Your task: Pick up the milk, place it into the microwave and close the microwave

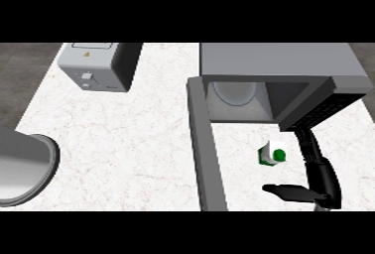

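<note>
**Milk carton on the bench before an open microwave**

Reaching in from the lower right edge, the right hand (311,186) is glossy black, its fingers extended up toward the microwave and its thumb sticking out to the left; it is released and holds nothing. The left hand does not show.

Just left of the fingers stands the milk (274,152), a small boxy carton with white faces, green sides and a round green spot on the face turned toward the hand. It sits on the bench (124,134), close to the fingers; whether they touch it cannot be told. The bench top is pale, marbled stone with faint veins.

At the left edge a round, smooth grey metal rim (33,168) curves into view, only partly seen.

A long, flat grey microwave door (205,149) stands open, running from the lower edge up to the oven's left corner. Beyond the carton the microwave (282,62) is a grey box; its open cavity holds a pale round turntable plate (236,93), and a dark control panel slants at its right.

Far left, a grey toaster (99,64) with a small lever stands on the bench.
</note>
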You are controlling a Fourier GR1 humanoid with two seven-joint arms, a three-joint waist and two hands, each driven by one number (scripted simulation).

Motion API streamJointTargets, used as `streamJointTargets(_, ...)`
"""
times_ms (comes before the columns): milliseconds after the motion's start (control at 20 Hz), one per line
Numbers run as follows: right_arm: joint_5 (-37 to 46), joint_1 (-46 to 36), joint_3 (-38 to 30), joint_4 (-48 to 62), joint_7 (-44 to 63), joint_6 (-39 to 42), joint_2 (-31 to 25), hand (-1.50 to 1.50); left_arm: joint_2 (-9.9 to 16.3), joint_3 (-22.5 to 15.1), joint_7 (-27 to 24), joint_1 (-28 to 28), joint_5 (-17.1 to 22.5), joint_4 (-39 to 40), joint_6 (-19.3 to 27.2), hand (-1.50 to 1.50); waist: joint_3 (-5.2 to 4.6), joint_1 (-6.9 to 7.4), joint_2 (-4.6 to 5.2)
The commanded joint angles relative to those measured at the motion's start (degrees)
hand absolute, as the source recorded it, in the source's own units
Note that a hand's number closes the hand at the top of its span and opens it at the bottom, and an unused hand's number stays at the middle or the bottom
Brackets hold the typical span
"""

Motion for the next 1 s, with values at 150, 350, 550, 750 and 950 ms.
streamJointTargets(150, 1.8, -1.7, -1.0, 14.4, -12.6, 0.5, 0.4, -1.5, 1.3, 2.2, 3.9, 0.0, 6.5, -5.7, -0.2, -1.5, 0.05, 0.08, 0.06)
streamJointTargets(350, 2.7, -7.0, -1.9, 19.3, -12.0, -1.2, -0.2, -1.5, 0.6, 3.0, 2.4, -1.1, 5.9, -3.8, 0.0, -1.5, 0.01, -0.07, 0.04)
streamJointTargets(550, 3.3, -12.8, -4.9, 31.9, -19.5, -2.8, -1.2, -1.5, 0.9, 2.1, 3.5, 0.2, 7.3, -4.8, -0.6, -1.5, 0.08, 0.46, 0.19)
streamJointTargets(750, 3.5, -13.2, -4.5, 30.4, -18.6, -2.9, -2.5, -1.5, -0.7, 1.2, 4.5, -1.0, 4.4, -6.1, 0.1, -1.5, 0.01, -0.16, 0.03)
streamJointTargets(950, 4.5, -18.7, -6.8, 45.7, -27.8, -1.7, -4.9, -1.5, 0.0, 2.1, 3.1, -1.0, 6.0, -3.9, -0.4, -1.5, 0.09, 0.41, 0.24)
